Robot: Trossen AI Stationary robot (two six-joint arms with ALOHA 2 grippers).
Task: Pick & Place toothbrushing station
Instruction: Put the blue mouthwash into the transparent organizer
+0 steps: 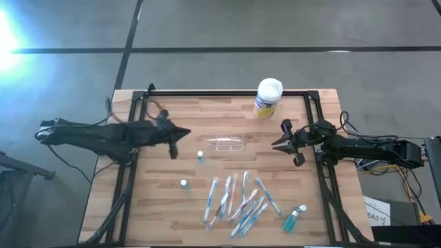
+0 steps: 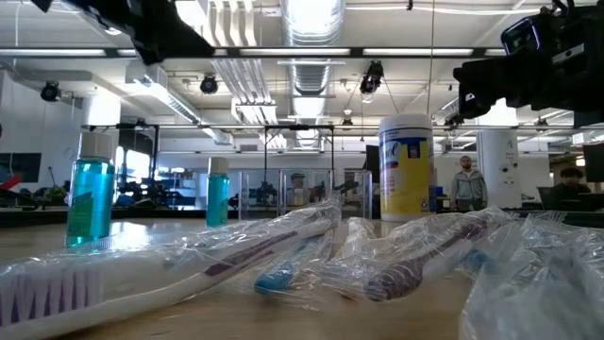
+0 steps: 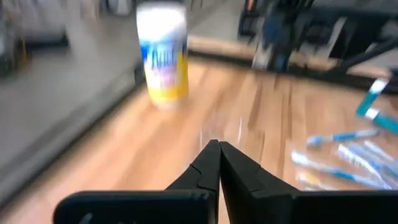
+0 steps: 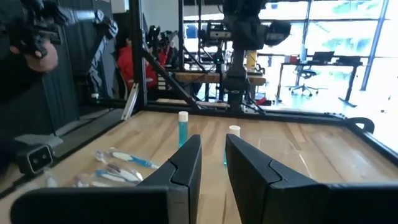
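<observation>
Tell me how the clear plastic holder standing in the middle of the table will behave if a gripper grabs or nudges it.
The clear holder stands on its base on the bare wood, so a nudge would probably make it slide. It looks thin-walled and empty, so it is likely light and may flex or skid away under a squeeze. Its smooth plastic is probably slippery, so a grip across the middle seems safest.

Clear holder [image 1: 227, 145] upright, mid-table
</observation>
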